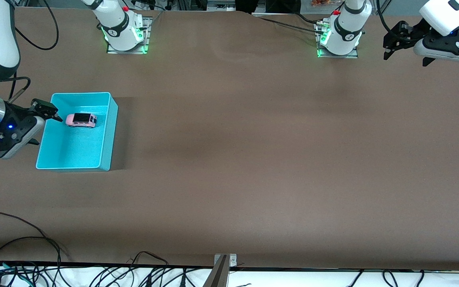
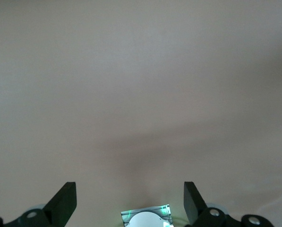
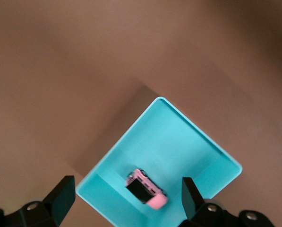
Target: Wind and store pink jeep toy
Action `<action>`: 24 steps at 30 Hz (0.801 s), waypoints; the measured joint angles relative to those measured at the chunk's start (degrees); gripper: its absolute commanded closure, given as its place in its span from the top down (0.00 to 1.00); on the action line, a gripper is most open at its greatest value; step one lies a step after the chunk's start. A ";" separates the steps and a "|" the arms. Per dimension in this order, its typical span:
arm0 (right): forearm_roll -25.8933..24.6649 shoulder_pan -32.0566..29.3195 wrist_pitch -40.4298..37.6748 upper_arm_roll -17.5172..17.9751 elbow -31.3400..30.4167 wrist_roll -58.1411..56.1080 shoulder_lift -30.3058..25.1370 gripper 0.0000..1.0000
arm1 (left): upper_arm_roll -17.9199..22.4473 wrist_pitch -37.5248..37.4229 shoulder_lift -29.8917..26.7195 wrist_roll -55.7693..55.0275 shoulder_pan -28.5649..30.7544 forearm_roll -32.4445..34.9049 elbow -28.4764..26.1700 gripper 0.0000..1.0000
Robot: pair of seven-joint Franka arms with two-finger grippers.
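Note:
The pink jeep toy rests on its wheels inside the cyan bin, in the part of the bin farther from the front camera. It also shows in the right wrist view on the bin's floor. My right gripper is open and empty, up in the air over the bin's outer wall at the right arm's end of the table; its fingertips stand wide apart. My left gripper is open and empty, held over the table's corner near the left arm's base, where that arm waits.
The left wrist view shows only bare brown table and the left arm's base plate between that gripper's fingers. Cables lie along the table's front edge. The two arm bases stand along the back edge.

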 measured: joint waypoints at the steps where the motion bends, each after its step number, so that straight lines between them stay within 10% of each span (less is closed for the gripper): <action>1: 0.01 0.06 -0.18 0.35 0.43 3.78 0.03 1.00 | -0.02 0.00 0.09 0.00 -0.01 0.00 0.00 1.00; 9: 0.02 1.47 -0.55 2.85 2.25 27.85 0.29 1.00 | -0.02 0.00 0.52 0.00 -0.02 0.00 0.00 1.00; 24: -1.64 0.67 -2.87 1.60 2.86 31.73 -1.01 1.00 | 0.79 0.00 0.69 0.00 1.54 0.00 0.01 1.00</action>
